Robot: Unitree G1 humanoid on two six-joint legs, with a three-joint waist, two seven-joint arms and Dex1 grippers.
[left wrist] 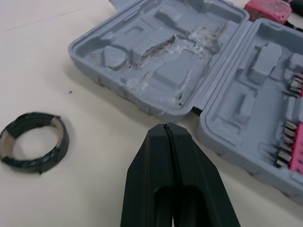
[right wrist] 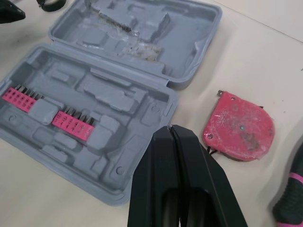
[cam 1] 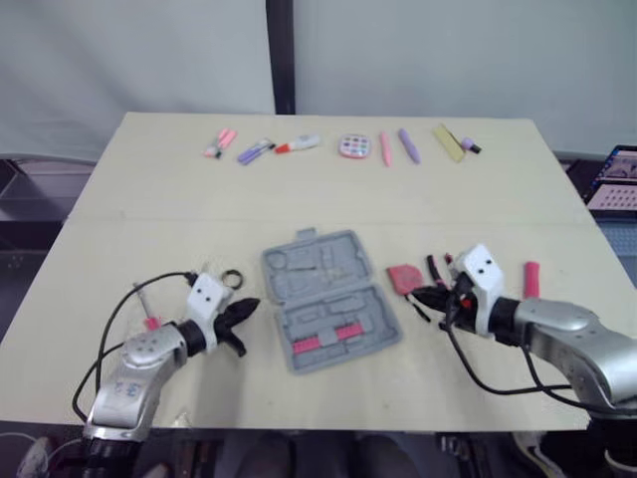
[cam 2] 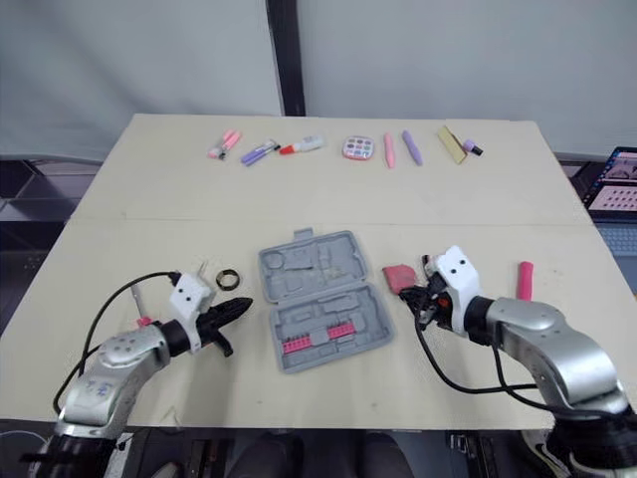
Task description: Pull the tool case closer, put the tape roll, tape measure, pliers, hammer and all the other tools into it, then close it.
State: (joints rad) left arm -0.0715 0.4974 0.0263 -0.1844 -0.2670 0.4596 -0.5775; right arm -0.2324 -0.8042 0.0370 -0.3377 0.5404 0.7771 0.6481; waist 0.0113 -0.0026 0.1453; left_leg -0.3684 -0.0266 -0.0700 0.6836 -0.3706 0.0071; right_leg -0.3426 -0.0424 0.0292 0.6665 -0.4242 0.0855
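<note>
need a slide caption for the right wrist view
Right gripper, fingers shut, at the rim of the open grey tool case, pink tape measure lying beside it.

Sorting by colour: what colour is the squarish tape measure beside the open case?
Tape measure: pinkish red, best in right wrist view.

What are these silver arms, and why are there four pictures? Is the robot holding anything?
Those are a robot's two arms. Each ends in a gripper with two black fingers, like a pincer. The two wide pictures come from cameras in its head, looking down at the table. The two close-up pictures come from small cameras on its wrists. In the middle lies an open grey tool case with pink strips of screwdriver bits inside. A black tape roll lies near the left gripper, and a pink tape measure near the right gripper. A row of small pink and purple things lies along the far edge. Both grippers are shut and hold nothing.
</note>
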